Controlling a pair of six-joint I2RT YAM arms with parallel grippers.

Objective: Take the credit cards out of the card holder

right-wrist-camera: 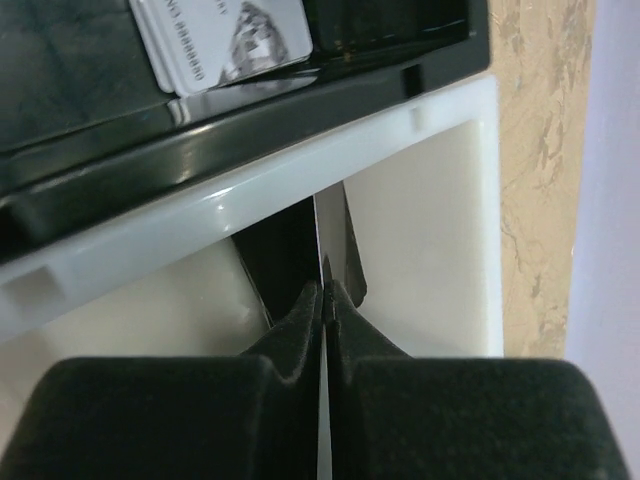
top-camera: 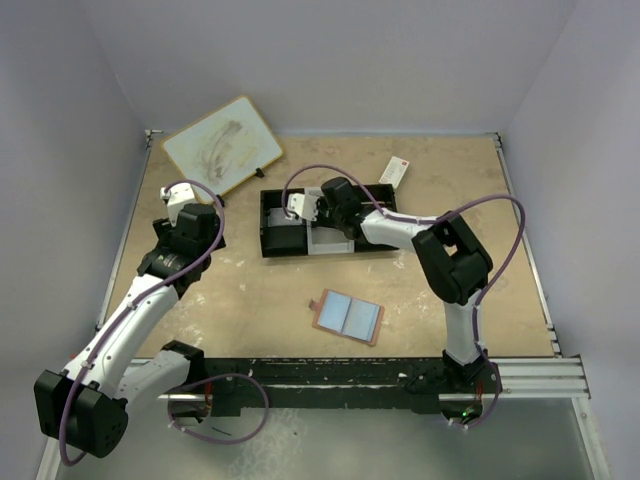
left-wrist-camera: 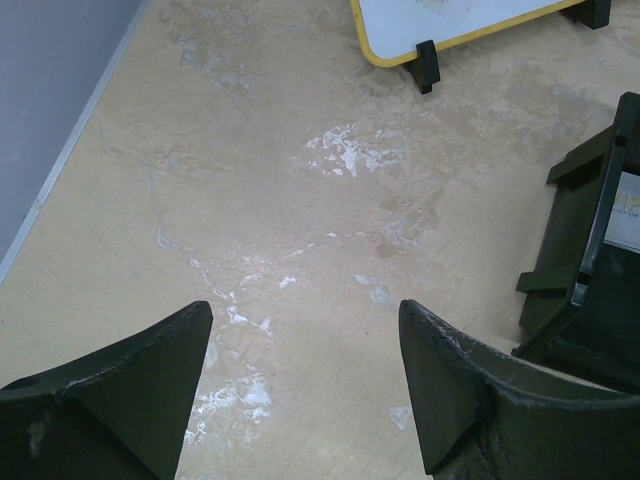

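The card holder point(top-camera: 347, 317) lies spread open on the tan table point(top-camera: 250, 295), bluish clear pockets up, between the arm bases and the black-and-white tray point(top-camera: 268, 222), well apart from both claws. A small stack of silvery grey credit cards point(right-wrist-camera: 225, 40) lies flat in a black compartment of that tray.

The right gripper point(right-wrist-camera: 322, 300) hangs over the tray's white compartment point(right-wrist-camera: 420, 230), its fingers pressed together. A thin pale sliver runs between them; whether it is a card's edge cannot be told.

The left gripper point(left-wrist-camera: 305, 380) stands open with nothing between its fingers, over scuffed bare table beside the tray's left end. A yellow-rimmed whiteboard point(top-camera: 222, 148) on black feet stands at the far left. A white packet with a red end point(top-camera: 394, 173) lies just behind the tray.
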